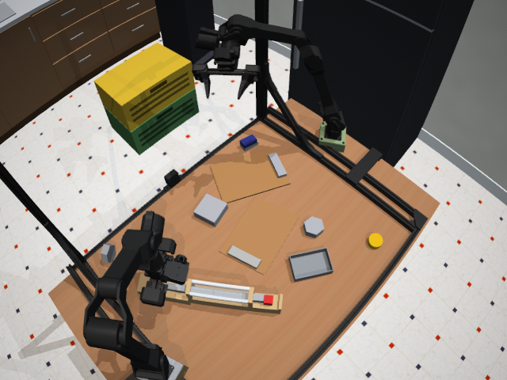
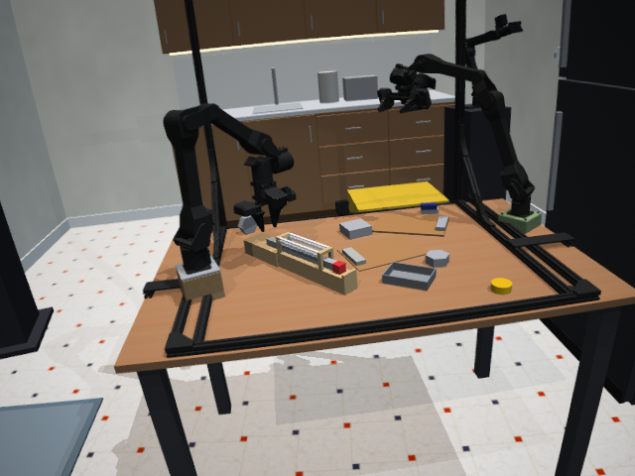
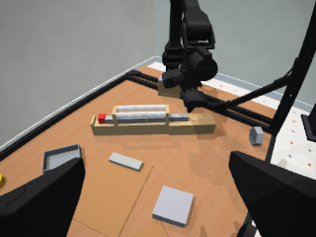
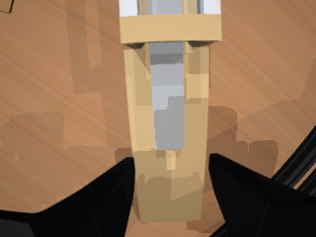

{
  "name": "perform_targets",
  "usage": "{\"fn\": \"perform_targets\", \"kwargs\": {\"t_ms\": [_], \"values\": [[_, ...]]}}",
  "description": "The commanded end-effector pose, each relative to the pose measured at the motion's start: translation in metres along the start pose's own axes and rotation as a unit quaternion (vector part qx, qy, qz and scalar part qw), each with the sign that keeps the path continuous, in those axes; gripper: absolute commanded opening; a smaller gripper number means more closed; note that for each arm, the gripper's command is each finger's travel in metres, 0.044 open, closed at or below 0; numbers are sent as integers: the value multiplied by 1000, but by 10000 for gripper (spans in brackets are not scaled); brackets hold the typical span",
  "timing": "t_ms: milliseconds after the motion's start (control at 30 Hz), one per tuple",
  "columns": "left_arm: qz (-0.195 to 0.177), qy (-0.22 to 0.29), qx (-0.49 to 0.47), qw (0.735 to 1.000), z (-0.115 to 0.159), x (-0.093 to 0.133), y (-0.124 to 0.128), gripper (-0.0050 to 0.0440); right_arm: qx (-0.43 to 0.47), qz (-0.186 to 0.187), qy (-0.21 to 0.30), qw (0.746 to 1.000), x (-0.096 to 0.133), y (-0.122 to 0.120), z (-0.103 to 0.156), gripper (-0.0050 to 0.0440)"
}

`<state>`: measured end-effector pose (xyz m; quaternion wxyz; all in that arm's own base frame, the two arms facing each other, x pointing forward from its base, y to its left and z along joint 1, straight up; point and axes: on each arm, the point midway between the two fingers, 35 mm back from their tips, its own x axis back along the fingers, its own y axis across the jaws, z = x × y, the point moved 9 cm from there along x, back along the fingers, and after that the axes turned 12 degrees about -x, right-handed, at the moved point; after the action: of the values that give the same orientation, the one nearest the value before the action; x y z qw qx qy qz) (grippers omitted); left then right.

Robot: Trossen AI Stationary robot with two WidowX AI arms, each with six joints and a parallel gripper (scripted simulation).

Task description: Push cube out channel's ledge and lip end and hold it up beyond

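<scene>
The red cube [image 1: 268, 299] [image 2: 338, 267] [image 3: 102, 118] sits on the short ledge outside the channel [image 2: 303, 271] [image 3: 130, 129], short of the raised lip [image 1: 280, 302]. A grey bar [image 1: 258, 297] [image 2: 329, 262] [image 3: 179, 118] [image 4: 169, 118] runs through the channel; one end is at the cube, the other lies on the long ledge. My right gripper [image 2: 268, 227] [image 4: 172, 163] is partly open and empty, above the long ledge just behind the bar's rear end. My left gripper [image 1: 223, 98] [image 2: 393, 110] [image 3: 158, 163] is wide open and empty, high beyond the table's far edge.
A grey tray [image 1: 310, 264] [image 2: 409, 277], a hexagonal block [image 1: 313, 226] and a yellow disc [image 1: 375, 240] lie past the lip end. A square grey block [image 1: 210, 209] [image 3: 173, 205] and a flat grey bar [image 1: 244, 256] [image 3: 125, 161] lie beside the channel.
</scene>
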<state>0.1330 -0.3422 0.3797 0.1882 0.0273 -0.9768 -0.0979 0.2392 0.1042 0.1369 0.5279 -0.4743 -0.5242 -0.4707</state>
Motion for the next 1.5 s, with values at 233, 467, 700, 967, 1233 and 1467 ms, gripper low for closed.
{"fn": "perform_targets", "kwargs": {"t_ms": [233, 467, 700, 967, 1233, 1467], "values": [[0, -1, 0, 1000, 0, 0, 0, 400, 2, -4, 0, 1000, 39, -4, -1, 200], [0, -1, 0, 1000, 0, 0, 0, 400, 1, -3, 1, 1000, 38, -3, -1, 200], [0, -1, 0, 1000, 0, 0, 0, 400, 0, -5, 2, 1000, 39, 0, -5, 220], [0, -1, 0, 1000, 0, 0, 0, 400, -8, -19, 6, 1000, 43, 34, -53, 220], [0, -1, 0, 1000, 0, 0, 0, 400, -9, -21, 2, 1000, 45, 63, -129, 220], [0, -1, 0, 1000, 0, 0, 0, 400, -4, -10, -1, 1000, 40, 69, -226, 220]]}}
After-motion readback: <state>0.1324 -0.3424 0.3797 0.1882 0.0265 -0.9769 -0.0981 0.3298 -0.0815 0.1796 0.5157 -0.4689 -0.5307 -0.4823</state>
